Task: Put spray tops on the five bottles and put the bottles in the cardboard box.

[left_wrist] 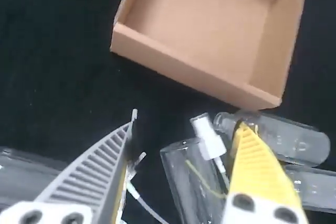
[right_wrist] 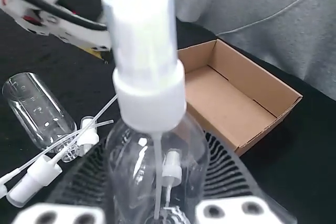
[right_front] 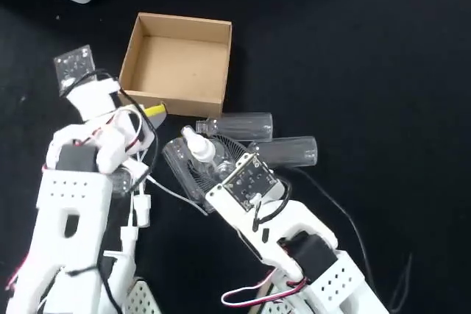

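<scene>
Right claw [right_wrist: 157, 192]: clamped on upright bottle [right_wrist: 149, 166], spray top [right_wrist: 144, 51] fitted, held near box [right_front: 171, 98]. Left claw [left_wrist: 186, 121]: spread wide, poised near lying bottles [right_front: 239, 124] beside box. Loose tops [right_wrist: 44, 169]: lay on table [right_front: 368, 71].

Light is soft and even, seems to come from above. The black table [right_front: 368, 49] looks dark, w/o clear shadows. Cardboard box [right_front: 176, 64] is lit evenly inside. Thin glare streaks on the lying bottles [right_front: 243, 124]; white arm parts [right_front: 66, 204] are very bright, nearly washed out.
</scene>
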Robot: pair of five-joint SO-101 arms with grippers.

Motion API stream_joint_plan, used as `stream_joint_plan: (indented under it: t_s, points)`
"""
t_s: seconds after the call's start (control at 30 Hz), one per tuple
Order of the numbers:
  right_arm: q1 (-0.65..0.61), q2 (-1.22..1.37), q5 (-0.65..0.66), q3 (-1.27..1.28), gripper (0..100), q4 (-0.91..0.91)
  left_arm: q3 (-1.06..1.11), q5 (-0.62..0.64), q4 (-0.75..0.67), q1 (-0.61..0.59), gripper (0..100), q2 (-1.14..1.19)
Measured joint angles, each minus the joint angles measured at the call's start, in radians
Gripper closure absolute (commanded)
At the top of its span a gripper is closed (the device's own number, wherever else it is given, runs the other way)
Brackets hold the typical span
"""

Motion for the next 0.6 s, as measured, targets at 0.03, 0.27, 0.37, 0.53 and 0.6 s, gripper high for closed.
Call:
stream_joint_plan:
  t_s: [0.03, 0.27, 0.37, 0.53, 0.6]
  points:
    - [0.000, 0.000, 0.000, 0.000, 94.9, 0.000, -0.012, 0.000, 0.000, -0.003, 72, 0.029]
    - [0.000, 0.000, 0.000, 0.000, 94.9, 0.000, -0.086, 0.003, 0.000, -0.006, 72, 0.213]
    - [0.000, 0.000, 0.000, 0.000, 94.9, 0.000, -0.121, 0.003, 0.000, -0.006, 72, 0.278]
    - [0.000, 0.000, 0.000, 0.000, 94.9, 0.000, -0.195, 0.048, 0.000, -0.006, 72, 0.381]
    - [0.000, 0.000, 0.000, 0.000, 94.9, 0.000, -0.233, 0.109, 0.000, -0.008, 72, 0.420]
